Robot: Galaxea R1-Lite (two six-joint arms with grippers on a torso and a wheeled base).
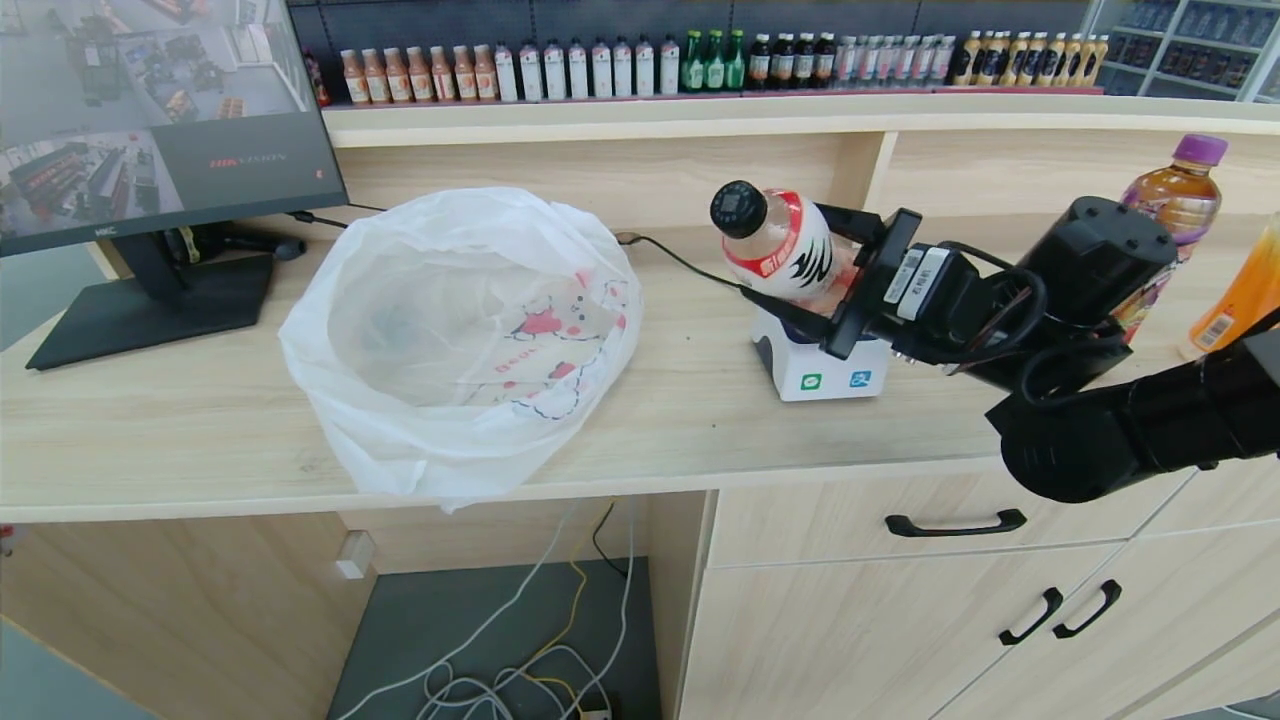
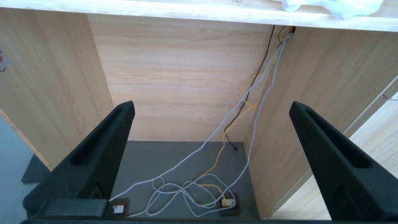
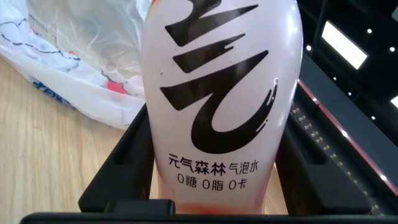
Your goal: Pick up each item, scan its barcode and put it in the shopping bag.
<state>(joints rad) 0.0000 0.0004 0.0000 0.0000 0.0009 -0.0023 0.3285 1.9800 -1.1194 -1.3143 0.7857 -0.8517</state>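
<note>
Drink bottle: The drink bottle point(image 1: 772, 240) is in the middle right of the head view. It is up in the air and tilted, with its black cap toward the shopping bag. It is pale pink-white with a red band near the neck.
Right gripper: The right gripper point(image 1: 788, 258) is clamped on the drink bottle, with one black finger on each side of its lower half.
Scanner: A small white scanner box point(image 1: 822, 378) sits on the counter point(image 1: 150, 420), right under the bottle. It has two little square stickers on its front, one green and one blue.
Shopping bag: The white plastic shopping bag point(image 1: 460, 330) stands wide open on the counter. It is left of the bottle and apart from it. It has pink and red drawings on it.
Right wrist view: The bottle's label is close up here, with a big black brush mark and a row of small black writing near the base. The head view shows the mark but not the small writing. The bag lies behind the bottle.
Left gripper: The left gripper point(image 2: 211, 112) is down below the counter. Its two black fingers are wide apart.
Left wrist view: Grey and yellow cables point(image 2: 186, 186) lie on the dark floor between wooden panels. A bit of the bag hangs over the counter edge.
Other things: A monitor point(image 1: 150, 110) stands in the upper left of the head view. A row of shelf bottles point(image 1: 700, 65) runs along the top. A purple-capped bottle point(image 1: 1175, 200) and an orange bottle point(image 1: 1240, 290) stand at the right edge.
</note>
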